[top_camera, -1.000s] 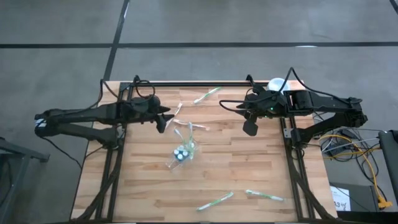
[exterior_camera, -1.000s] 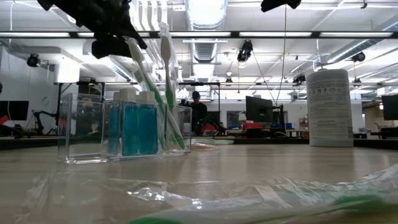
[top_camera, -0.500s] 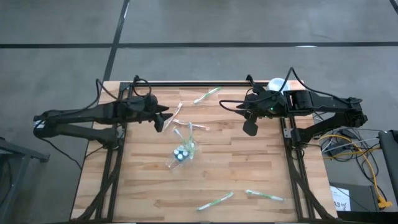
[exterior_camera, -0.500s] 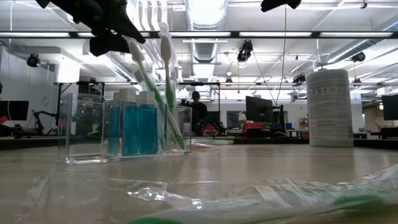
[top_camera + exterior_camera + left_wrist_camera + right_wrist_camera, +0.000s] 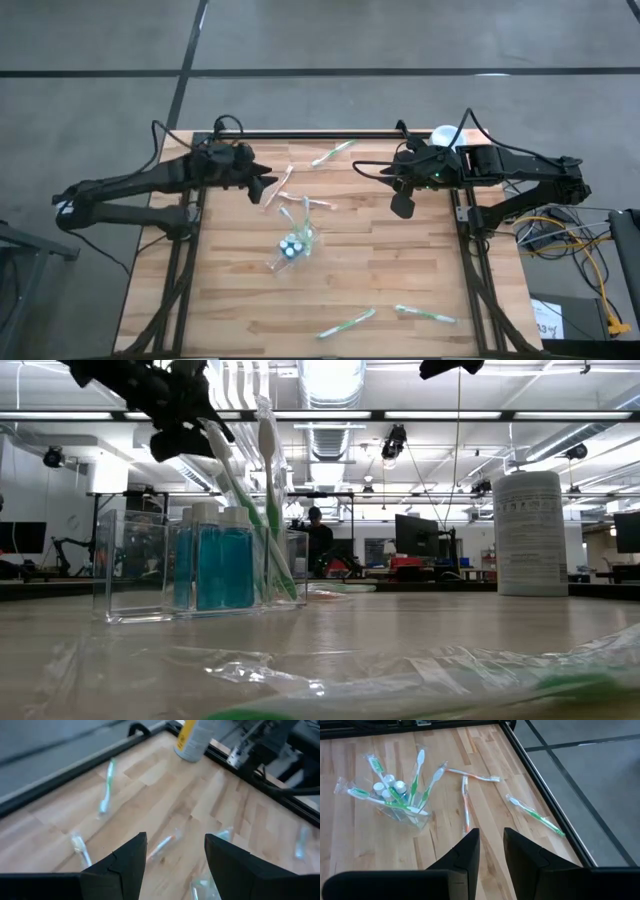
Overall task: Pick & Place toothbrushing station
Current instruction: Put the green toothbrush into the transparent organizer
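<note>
Left gripper (image 5: 268,186) raised – fingers apart

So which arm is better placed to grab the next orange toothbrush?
Probably the left. Its gripper hovers open, right beside the orange toothbrushes by the clear organizer. The right gripper hangs farther off, empty.

Left gripper (image 5: 266,187) raised over the table's far left, jaws apart; right gripper (image 5: 401,205) far right, jaws slightly parted
</note>
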`<state>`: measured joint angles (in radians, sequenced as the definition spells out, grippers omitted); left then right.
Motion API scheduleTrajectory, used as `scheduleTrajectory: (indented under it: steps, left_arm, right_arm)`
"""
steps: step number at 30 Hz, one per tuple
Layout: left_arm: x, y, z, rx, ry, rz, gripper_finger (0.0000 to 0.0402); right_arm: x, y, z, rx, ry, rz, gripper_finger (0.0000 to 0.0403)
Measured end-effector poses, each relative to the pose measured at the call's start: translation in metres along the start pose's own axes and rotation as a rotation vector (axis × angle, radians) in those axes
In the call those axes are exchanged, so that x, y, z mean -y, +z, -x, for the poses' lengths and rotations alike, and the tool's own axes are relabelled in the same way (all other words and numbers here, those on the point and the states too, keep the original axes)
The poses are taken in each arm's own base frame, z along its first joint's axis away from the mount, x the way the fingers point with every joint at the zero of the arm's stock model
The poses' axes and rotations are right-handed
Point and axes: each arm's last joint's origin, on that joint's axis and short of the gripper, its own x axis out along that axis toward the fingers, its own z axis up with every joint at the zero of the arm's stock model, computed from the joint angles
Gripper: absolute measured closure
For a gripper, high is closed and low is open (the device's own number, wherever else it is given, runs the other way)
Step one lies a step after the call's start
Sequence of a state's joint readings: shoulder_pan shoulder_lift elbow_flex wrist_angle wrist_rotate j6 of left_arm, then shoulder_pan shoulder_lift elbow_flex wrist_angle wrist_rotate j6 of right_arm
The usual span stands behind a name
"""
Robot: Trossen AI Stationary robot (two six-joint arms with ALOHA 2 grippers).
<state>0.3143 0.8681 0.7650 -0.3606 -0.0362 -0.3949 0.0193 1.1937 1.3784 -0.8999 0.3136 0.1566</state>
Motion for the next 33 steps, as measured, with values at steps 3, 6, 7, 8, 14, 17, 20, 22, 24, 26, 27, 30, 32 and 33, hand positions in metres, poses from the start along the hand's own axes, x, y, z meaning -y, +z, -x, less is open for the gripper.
scheduleTrajectory:
  steps: [3, 6, 7, 8, 14, 17, 20, 22, 24, 26, 27, 30, 32, 33]
  left_arm:
    - [-0.011, 0.004, -0.007, -0.031, -0.047, 0.037, 0.0197]
    - [-0.02, 0.011, -0.015, -0.023, -0.112, 0.055, 0.0197]
    - [-0.022, 0.014, -0.018, -0.008, -0.133, 0.046, 0.0197]
    - [-0.024, 0.017, -0.021, 0.009, -0.151, 0.032, 0.0197]
    - [-0.037, 0.025, -0.045, 0.058, -0.139, -0.006, 0.0197]
    - [-0.048, 0.024, -0.061, 0.054, -0.077, 0.01, 0.0197]
    - [-0.06, 0.023, -0.077, 0.055, -0.046, 0.03, 0.0197]
    - [-0.068, 0.023, -0.087, 0.05, -0.028, 0.059, 0.0197]
    - [-0.073, 0.026, -0.097, 0.038, -0.011, 0.08, 0.0197]
    - [-0.076, 0.035, -0.105, 0.031, 0.0, 0.08, 0.0197]
    - [-0.077, 0.04, -0.108, 0.02, 0.007, 0.073, 0.0197]
    - [-0.077, 0.057, -0.12, -0.044, 0.026, 0.027, 0.0197]
    - [-0.077, 0.067, -0.128, -0.097, 0.049, 0.003, 0.0197]
    - [-0.078, 0.071, -0.132, -0.132, 0.064, -0.004, 0.0197]
  right_arm:
    - [0.0, 0.0, 0.0, 0.0, 0.0, 0.0, 0.0321]
    - [0.0, 0.0, 0.0, 0.0, 0.0, 0.0, 0.0321]
    - [0.0, 0.0, 0.0, 0.0, 0.0, 0.0, 0.0321]
    - [0.0, 0.0, 0.0, 0.0, 0.0, 0.0, 0.0321]
    - [0.0, 0.0, 0.0, 0.0, 0.0, 0.0, 0.0321]
    - [0.0, 0.0, 0.0, 0.0, -0.001, 0.0, 0.0321]
    - [0.0, 0.0, 0.0, 0.0, -0.001, -0.001, 0.0321]
    - [0.0, 0.0, 0.0, 0.0, 0.0, -0.001, 0.0321]
    - [0.0, 0.0, 0.0, -0.001, -0.001, 0.0, 0.0321]
    - [0.0, 0.0, 0.0, 0.0, -0.001, 0.0, 0.0321]
    - [0.0, 0.0, 0.0, 0.0, -0.001, 0.0, 0.0321]
    - [0.0, 0.0, 0.0, 0.0, -0.001, 0.0, 0.0321]
    - [0.0, 0.0, 0.0, 0.0, -0.001, 0.0, 0.0321]
    - [0.0, 0.0, 0.0, 0.0, 0.0, 0.0, 0.0321]
